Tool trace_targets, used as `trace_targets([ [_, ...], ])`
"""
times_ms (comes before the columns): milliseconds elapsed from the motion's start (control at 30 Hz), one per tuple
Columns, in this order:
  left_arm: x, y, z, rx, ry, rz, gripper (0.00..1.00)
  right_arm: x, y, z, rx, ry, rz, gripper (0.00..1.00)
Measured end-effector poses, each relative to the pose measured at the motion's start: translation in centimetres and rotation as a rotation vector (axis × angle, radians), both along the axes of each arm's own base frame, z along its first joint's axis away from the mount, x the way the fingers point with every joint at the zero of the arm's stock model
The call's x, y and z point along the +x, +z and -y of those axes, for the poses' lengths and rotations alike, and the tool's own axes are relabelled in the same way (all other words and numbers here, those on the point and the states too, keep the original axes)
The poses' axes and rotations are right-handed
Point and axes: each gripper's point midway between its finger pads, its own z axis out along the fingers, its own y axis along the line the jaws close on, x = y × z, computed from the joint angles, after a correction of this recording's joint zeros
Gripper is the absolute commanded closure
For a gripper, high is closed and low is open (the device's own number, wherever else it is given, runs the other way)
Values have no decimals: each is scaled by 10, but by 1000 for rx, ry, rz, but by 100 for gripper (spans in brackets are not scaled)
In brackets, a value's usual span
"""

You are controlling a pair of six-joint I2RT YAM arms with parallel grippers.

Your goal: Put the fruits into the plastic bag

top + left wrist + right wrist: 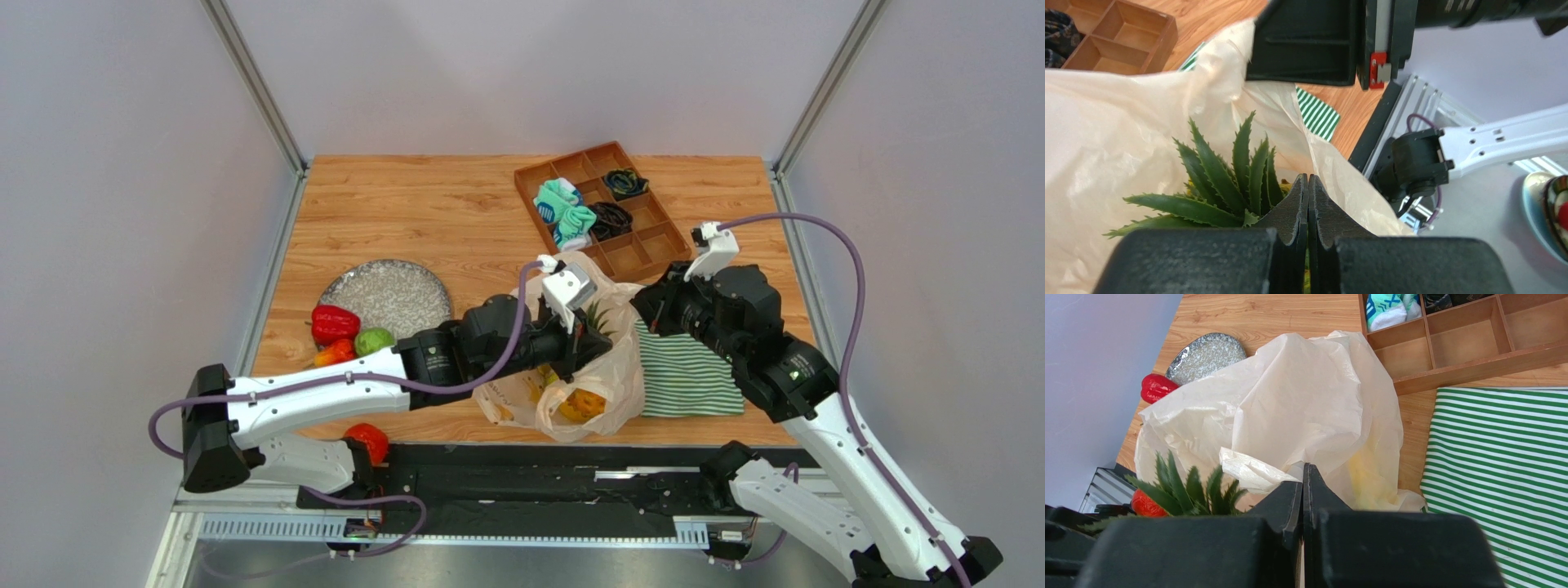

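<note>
The plastic bag (620,380) lies crumpled at the table's front centre; it also shows in the left wrist view (1106,122) and the right wrist view (1303,398). The pineapple's green crown (601,321) sticks out at the bag's mouth (1223,177) (1189,490). My left gripper (597,344) (1308,179) is shut beside the crown, with a sliver of green and yellow between the jaws. My right gripper (646,309) (1303,468) is shut on the bag's edge. Something yellow (586,404) shows through the bag. A red fruit (334,324), a green one (373,339) and an orange one (331,355) lie to the left.
Another red fruit (367,439) lies at the front edge by the left arm's base. A speckled grey plate (385,294) is at the left. A wooden divided tray (644,251) holds teal and black cloth bundles. A green-and-white striped cloth (687,374) lies right of the bag.
</note>
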Motion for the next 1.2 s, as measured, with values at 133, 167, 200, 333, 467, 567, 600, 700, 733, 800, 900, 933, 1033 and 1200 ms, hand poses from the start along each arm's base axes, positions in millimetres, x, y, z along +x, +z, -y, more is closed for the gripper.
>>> trace_targets([
  [133,-2,-21,2,61,19,10,100,2,-1,1,-3,-10,-2,100],
  [167,0,-27,2,78,26,8,100,2,-1,1,-2,-11,-3,100],
  [200,2,-35,4,97,31,3,100,2,-2,1,-3,-11,-5,100],
  [333,4,-66,7,176,35,-24,100,4,-5,-1,-7,-12,-18,100],
  [467,9,-78,11,211,54,-31,100,4,-6,-1,-6,-13,-22,100],
  [567,14,-87,13,248,72,-39,83,4,-5,-1,-2,-15,-24,100],
  [600,15,-90,14,260,78,-42,71,4,-5,-1,-1,-15,-24,100],
  [700,16,-92,15,274,81,-48,45,4,-5,-1,1,-16,-25,100],
  [733,16,-92,15,274,80,-48,41,4,-5,-1,1,-16,-25,100],
  [800,16,-90,16,270,79,-46,30,4,-5,-1,1,-17,-25,100],
  [900,18,-85,17,264,81,-43,19,5,-5,-1,0,-20,-24,100],
  [933,18,-83,16,260,83,-42,17,5,-5,-1,0,-20,-24,100],
  [1033,19,-78,12,257,87,-35,12,5,-5,0,-1,-24,-24,100],
  [1200,21,-64,2,241,106,-19,8,5,-6,0,0,-27,-26,100],
])
